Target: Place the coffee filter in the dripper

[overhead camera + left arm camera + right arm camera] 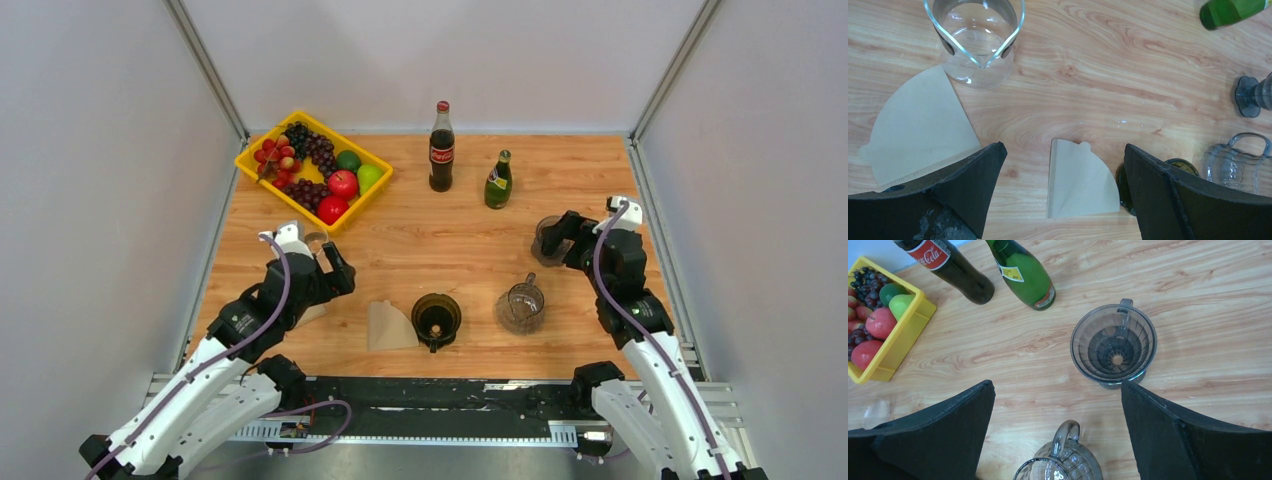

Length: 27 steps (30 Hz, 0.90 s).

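A tan paper coffee filter [390,326] lies flat on the wooden table, just left of a dark olive dripper [436,318]. In the left wrist view the filter [1082,181] lies below and between my open fingers, and the dark dripper [1182,165] is mostly hidden behind the right finger. A second filter [918,131] lies to the left, beside a glass carafe [975,40]. My left gripper [338,270] [1063,150] is open and empty. A smoky grey dripper [548,236] [1113,345] stands at my right gripper [556,238] [1057,385], which is open and empty.
A glass mug [520,308] [1060,465] stands right of the dark dripper. A cola bottle [441,148] and a green bottle [498,181] stand at the back. A yellow fruit tray [372,196] sits at the back left. Grey walls enclose the table.
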Each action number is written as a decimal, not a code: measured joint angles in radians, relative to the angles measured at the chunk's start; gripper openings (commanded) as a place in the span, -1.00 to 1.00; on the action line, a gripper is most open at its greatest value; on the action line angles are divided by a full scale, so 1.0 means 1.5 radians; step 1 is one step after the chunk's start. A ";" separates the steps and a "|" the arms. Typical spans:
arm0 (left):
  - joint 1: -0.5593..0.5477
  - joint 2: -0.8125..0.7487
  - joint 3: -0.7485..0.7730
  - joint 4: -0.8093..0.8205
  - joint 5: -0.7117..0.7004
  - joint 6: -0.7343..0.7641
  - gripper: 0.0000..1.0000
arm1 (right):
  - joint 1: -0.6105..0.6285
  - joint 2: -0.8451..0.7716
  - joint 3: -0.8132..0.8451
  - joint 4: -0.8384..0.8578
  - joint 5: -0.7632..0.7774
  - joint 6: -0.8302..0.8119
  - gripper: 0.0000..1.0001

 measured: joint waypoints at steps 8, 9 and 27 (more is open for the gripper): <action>0.000 0.023 -0.011 0.013 0.042 0.003 1.00 | 0.000 0.039 0.000 0.001 -0.093 -0.003 0.99; 0.000 0.033 -0.011 0.016 0.050 0.004 1.00 | 0.001 0.049 0.000 0.000 -0.112 -0.003 0.99; 0.000 0.114 -0.070 0.163 0.185 0.024 1.00 | 0.342 0.264 0.043 -0.010 -0.189 -0.029 0.98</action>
